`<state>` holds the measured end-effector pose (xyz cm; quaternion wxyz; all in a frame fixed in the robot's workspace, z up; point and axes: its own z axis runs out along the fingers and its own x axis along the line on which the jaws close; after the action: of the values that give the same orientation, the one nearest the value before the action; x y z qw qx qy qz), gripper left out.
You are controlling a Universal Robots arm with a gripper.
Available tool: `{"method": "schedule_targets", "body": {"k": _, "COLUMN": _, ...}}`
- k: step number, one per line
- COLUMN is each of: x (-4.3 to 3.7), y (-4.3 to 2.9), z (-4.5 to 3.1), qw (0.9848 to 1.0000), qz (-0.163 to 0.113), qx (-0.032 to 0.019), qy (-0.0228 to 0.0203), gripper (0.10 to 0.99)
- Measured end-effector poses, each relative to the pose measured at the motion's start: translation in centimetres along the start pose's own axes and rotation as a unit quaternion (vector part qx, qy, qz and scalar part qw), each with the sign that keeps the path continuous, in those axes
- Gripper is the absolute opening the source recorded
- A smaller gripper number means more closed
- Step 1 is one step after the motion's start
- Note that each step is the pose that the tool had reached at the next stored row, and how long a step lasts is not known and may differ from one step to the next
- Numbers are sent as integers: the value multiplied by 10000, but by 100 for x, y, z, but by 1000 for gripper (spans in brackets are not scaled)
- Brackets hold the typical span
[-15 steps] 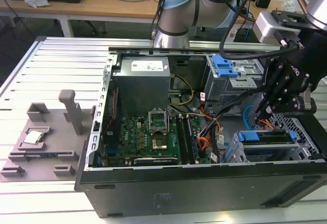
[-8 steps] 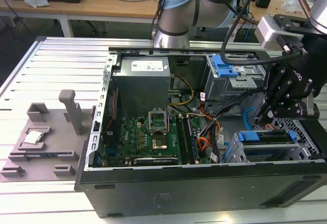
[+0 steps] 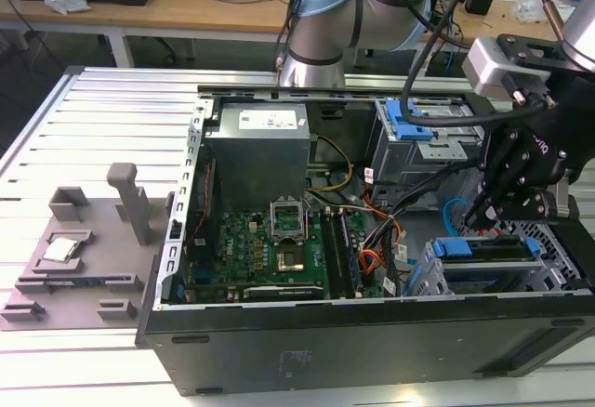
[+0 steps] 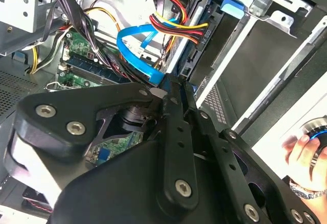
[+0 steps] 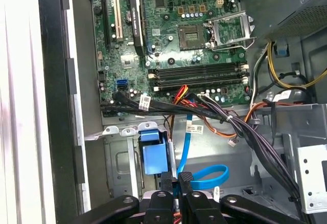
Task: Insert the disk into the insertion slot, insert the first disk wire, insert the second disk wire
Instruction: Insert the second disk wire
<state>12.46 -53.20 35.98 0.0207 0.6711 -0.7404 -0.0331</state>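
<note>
The disk's blue carrier (image 3: 465,247) lies in the low silver insertion slot (image 3: 432,277) at the case's corner on the exterior view's right. My black gripper (image 3: 481,214) hangs just above that cage. In both wrist views its fingertips (image 4: 171,88) (image 5: 178,177) are pressed together on the end of a flat blue disk wire (image 4: 138,42) (image 5: 204,175), right at the disk's edge. A black plug with red, yellow and black leads (image 4: 196,32) sits against that same edge. The carrier's blue tab (image 5: 153,155) lies beside the fingers.
The open case holds a green motherboard (image 3: 279,244), a grey power supply (image 3: 256,147) and a taller grey cage with a blue tab (image 3: 409,128). Black cable bundles (image 5: 214,114) cross near the slot. A grey fixture plate (image 3: 74,258) lies outside. A person's hand (image 4: 301,150) rests beside the case.
</note>
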Motion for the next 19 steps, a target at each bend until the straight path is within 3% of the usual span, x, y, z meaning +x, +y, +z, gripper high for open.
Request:
{"method": "schedule_targets", "body": {"k": 8, "x": -1, "y": -24, "z": 73, "qw": 10000, "qz": 60, "qx": 1, "qy": -5, "gripper": 165}}
{"method": "schedule_targets", "body": {"k": 12, "x": -10, "y": -119, "z": 90, "qw": 10000, "qz": 50, "qx": -1, "qy": -5, "gripper": 165}}
{"method": "schedule_targets", "body": {"k": 14, "x": -14, "y": -170, "z": 109, "qw": 9999, "qz": -161, "qx": -5, "qy": 14, "gripper": 165}}
{"method": "schedule_targets", "body": {"k": 19, "x": 3, "y": -184, "z": 127, "qw": 9999, "qz": -169, "qx": -6, "qy": 13, "gripper": 165}}
